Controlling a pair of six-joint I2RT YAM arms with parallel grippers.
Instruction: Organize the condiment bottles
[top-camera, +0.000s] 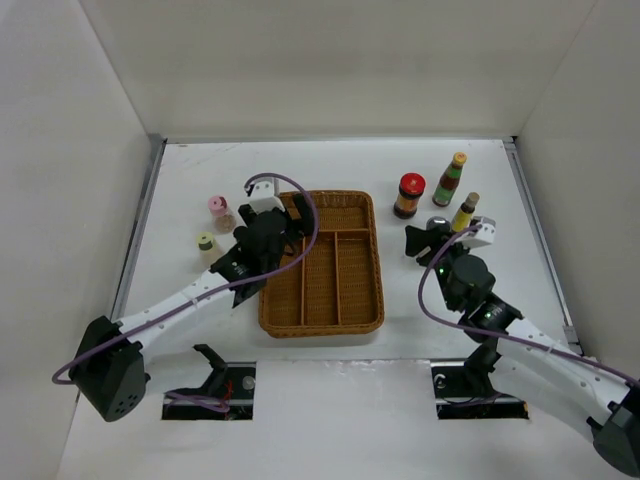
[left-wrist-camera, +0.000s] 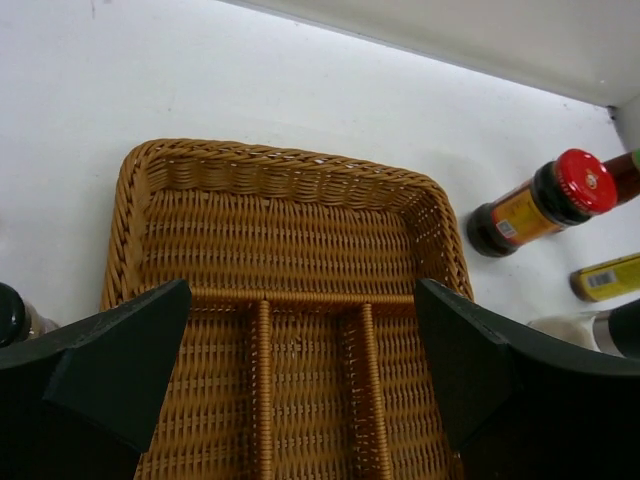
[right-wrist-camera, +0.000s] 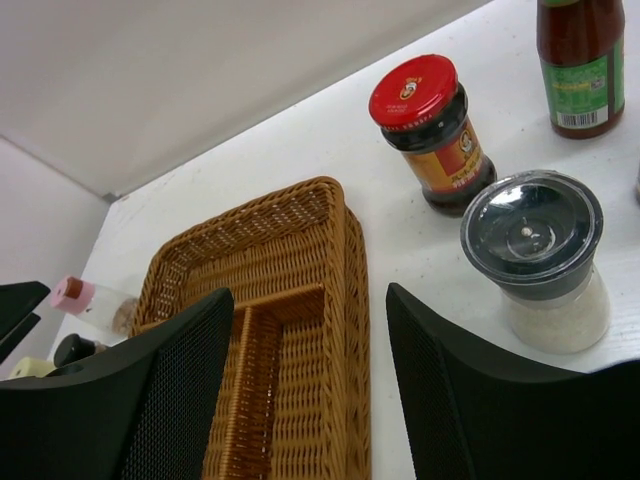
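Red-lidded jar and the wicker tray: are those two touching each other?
Apart. The right wrist view shows a strip of bare white table between the red-lidded jar and the rim of the wicker tray.

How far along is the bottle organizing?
Nothing looks done: the wicker tray is empty. Nothing is held: the left gripper is open over it, the right gripper open by the silver-lidded jar. Remaining: the red-lidded jar, pink-lidded jar and the rest, all outside the tray.
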